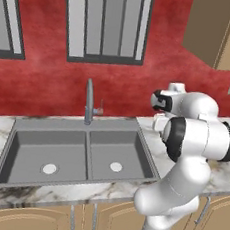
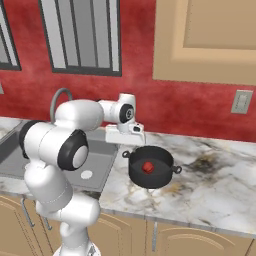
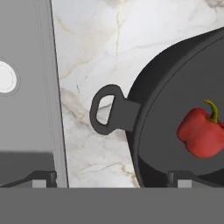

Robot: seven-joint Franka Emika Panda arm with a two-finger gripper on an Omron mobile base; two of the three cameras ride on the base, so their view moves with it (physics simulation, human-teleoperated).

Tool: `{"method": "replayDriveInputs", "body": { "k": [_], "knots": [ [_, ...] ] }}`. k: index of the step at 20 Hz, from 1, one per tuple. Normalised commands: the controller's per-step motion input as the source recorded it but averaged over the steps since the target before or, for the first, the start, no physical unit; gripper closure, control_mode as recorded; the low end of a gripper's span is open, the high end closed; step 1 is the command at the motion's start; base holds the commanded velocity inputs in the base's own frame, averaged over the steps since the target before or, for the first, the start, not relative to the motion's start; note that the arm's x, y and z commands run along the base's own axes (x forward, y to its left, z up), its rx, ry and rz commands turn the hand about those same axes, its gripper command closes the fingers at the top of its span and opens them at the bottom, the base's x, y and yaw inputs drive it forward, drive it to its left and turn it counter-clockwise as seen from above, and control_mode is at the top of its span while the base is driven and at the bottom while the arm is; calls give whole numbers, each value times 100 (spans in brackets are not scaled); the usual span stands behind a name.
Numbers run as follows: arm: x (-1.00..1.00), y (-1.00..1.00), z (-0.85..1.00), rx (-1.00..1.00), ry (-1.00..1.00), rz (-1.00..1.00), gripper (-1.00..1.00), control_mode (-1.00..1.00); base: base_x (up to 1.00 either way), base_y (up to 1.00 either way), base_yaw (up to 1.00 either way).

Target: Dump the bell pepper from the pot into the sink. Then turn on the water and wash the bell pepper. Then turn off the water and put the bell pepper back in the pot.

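Pot (image 2: 150, 168): on counter (image 2: 215, 185) beside sink (image 2: 95, 162); rigid, likely heavy.
Bell pepper (image 3: 202, 133): inside pot, smooth, light.
Hold: side handle (image 3: 105, 109).
End effector (image 3: 111, 179): spread wide, empty, above handle.

Faucet (image 1: 89, 102), window (image 1: 106, 23) (red wall)

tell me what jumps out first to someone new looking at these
The red bell pepper lying inside the black pot on the marble counter, just right of the sink. Above the pot's near handle hangs the white arm's gripper, jaws wide open and holding nothing. Behind it all runs a red wall.
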Motion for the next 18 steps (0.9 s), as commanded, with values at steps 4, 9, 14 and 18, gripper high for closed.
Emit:
{"method": "replayDriveInputs", "body": {
  "k": [4, 9, 14, 18],
  "knots": [
    [0, -4, -19, 0, 0, 0, -100, -100, 0, 0, 0],
    [0, -1, -19, 0, 0, 0, -100, -100, 0, 0, 0],
    [5, -1, -16, 0, 0, 0, -100, -100, 0, 0, 0],
    [8, -5, -11, 0, 0, 0, -100, -100, 0, 0, 0]
  ]
}}
